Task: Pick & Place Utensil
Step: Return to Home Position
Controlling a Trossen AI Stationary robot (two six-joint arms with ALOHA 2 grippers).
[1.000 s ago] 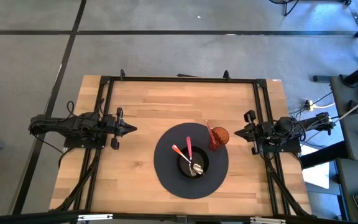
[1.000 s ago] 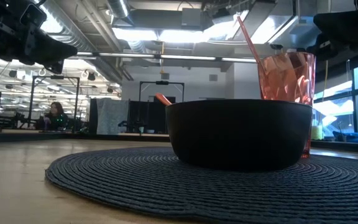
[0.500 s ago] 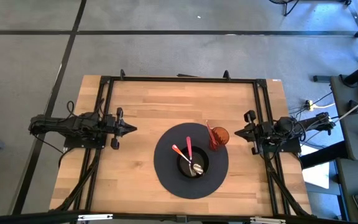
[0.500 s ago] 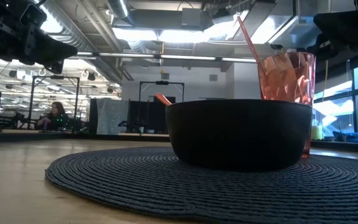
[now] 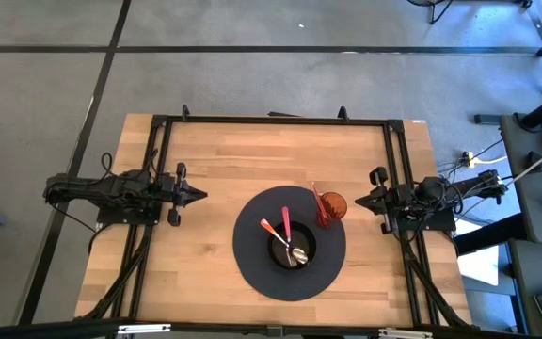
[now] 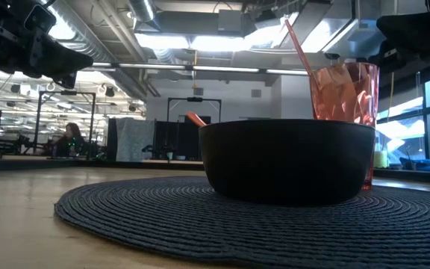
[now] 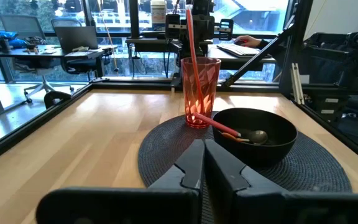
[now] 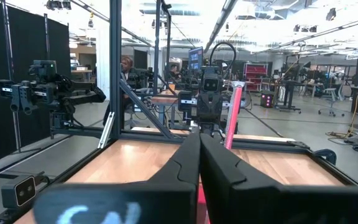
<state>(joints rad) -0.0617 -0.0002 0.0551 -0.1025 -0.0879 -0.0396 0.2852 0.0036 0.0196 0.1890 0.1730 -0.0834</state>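
A black bowl sits in the middle of a round dark woven mat. Two red-handled utensils lie in the bowl, their handles leaning on its rim, with a metal spoon head inside. A red faceted cup stands on the mat's right edge with a red stick leaning in it. My left gripper is shut, raised over the table's left side. My right gripper is shut, raised just right of the cup.
Black frame rails run along the table's far, left and right edges. Bare wood lies left of and beyond the mat. A person sits far off in the room behind the table.
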